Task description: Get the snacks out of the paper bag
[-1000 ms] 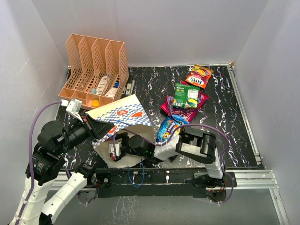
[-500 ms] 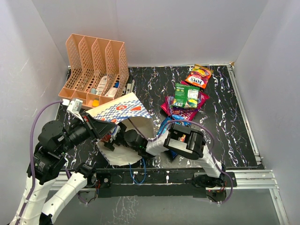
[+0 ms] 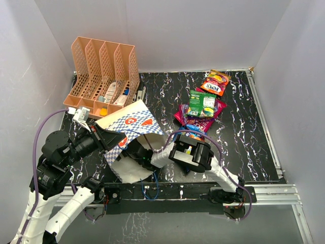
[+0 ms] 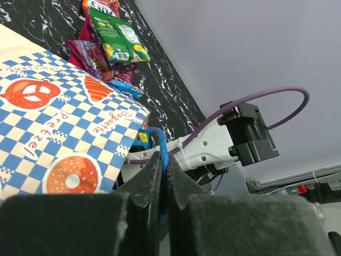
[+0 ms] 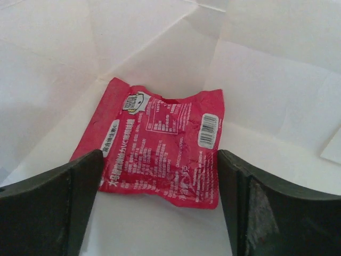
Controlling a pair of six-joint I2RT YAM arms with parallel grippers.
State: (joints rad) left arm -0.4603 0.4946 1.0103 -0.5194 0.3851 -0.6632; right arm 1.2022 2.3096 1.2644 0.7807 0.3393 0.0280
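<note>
The blue-and-white checkered paper bag lies on its side at the near left, mouth toward the right. My left gripper is shut on its thin blue cord handle and holds the upper wall up. My right arm reaches into the mouth, its gripper hidden in the top view. In the right wrist view my right gripper is open, fingers on either side of a magenta-red snack pouch lying flat on the cream inner wall. Green, orange-red, magenta and blue pouches lie on the table.
A peach slotted file rack with small bottles and a yellow box stands at the back left, just behind the bag. The pile of pouches also shows in the left wrist view. White walls enclose the black marbled table.
My right arm has moved down, deeper into the bag's mouth. The blue pouch by the mouth is now mostly covered by the arm. The left gripper keeps hold of the handle.
</note>
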